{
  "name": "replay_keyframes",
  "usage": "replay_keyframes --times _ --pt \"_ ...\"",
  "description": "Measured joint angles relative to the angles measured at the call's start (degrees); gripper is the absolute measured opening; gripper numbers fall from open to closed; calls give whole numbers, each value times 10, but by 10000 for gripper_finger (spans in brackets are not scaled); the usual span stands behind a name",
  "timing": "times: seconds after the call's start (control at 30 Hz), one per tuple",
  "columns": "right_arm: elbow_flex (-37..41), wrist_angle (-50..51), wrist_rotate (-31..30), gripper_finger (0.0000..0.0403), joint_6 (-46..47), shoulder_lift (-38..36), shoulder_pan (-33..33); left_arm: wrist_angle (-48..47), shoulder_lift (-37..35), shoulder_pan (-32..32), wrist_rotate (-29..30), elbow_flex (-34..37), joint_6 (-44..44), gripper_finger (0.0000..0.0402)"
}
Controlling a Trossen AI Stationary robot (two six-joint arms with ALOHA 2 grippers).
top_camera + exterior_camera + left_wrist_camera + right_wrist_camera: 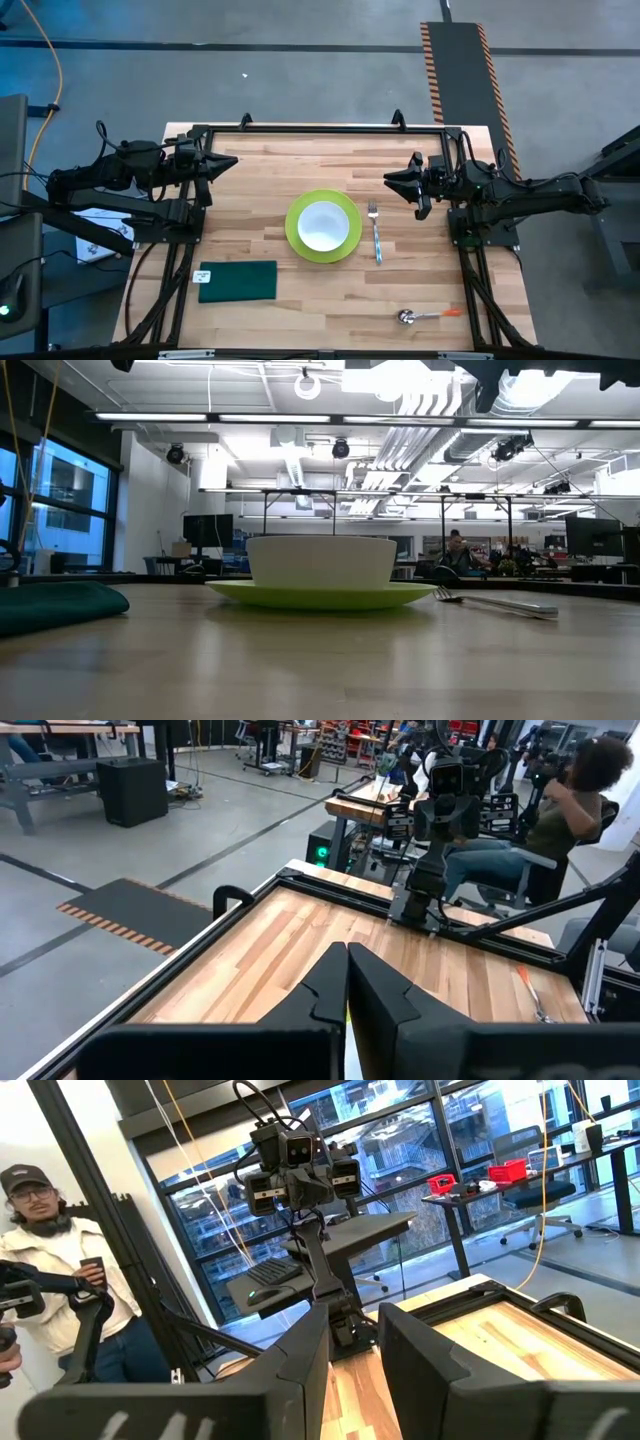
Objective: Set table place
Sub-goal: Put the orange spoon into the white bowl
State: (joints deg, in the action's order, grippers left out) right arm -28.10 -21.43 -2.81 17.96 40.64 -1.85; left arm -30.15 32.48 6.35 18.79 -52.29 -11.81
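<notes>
On the wooden table [250, 200] a white bowl [323, 225] stands in a lime-green plate [296, 240] at the middle. A fork [375, 232] lies right of the plate. A spoon with an orange handle [427, 316] lies near the front right. A dark green cloth [238, 281] lies flat at the front left. My left gripper [232, 162] hovers over the far left of the table, shut and empty. My right gripper [388, 181] hovers at the far right, beyond the fork, its fingers a little apart and empty.
A black metal frame [320, 128] runs along the table's far edge and both arm bases. Bare wood lies between the two grippers and in front of the plate. A person sits beyond the table in the left wrist view [560, 810]; another stands in the right wrist view [50, 1270].
</notes>
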Motion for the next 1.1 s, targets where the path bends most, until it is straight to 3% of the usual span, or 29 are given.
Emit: replay_keyframes --times 0.23,0.37,0.5,0.7,0.83,1.1 --pt "0 0 0 83 6 0 0 0 0 0 0 0 0 0" --pt "-26 30 20 76 74 15 2 0 0 0 0 0 0 0" --pt "-114 151 75 50 88 67 31 0 0 0 0 0 0 0" --pt "-267 446 140 30 148 171 104 0 0 0 0 0 0 0" --pt "-320 582 169 48 228 227 169 0 0 0 0 0 0 0" --pt "-314 641 199 123 388 292 331 0 0 0 0 0 0 0"
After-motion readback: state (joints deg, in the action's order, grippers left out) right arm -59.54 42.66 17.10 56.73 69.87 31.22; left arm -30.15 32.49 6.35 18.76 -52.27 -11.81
